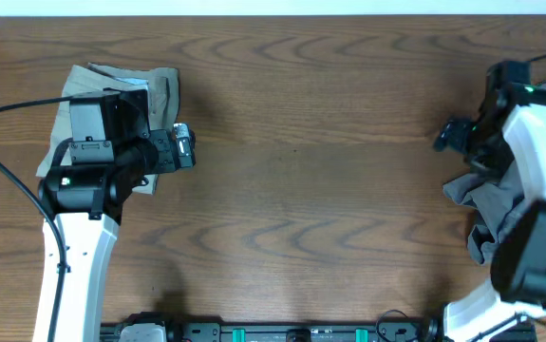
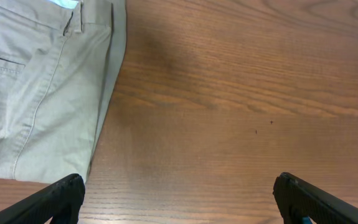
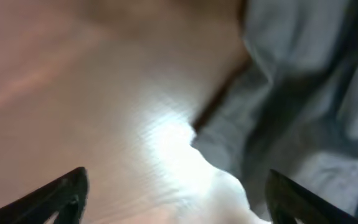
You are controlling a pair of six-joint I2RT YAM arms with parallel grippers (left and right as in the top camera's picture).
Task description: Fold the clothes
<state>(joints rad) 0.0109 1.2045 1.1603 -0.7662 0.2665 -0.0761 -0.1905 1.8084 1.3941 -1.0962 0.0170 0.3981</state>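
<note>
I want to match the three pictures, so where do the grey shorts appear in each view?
Overhead: grey shorts at the right edge, partly under the right arm.
Left wrist: not in it; only beige shorts show.
Right wrist: the shorts, blurred, fill the right side.
Shared landmark: the wooden table.

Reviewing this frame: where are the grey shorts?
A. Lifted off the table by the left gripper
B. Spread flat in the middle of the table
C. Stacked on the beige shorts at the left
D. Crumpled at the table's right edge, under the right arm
D: the grey shorts lie bunched at the right edge of the table beneath the right arm, far from the beige shorts at the left.
</note>
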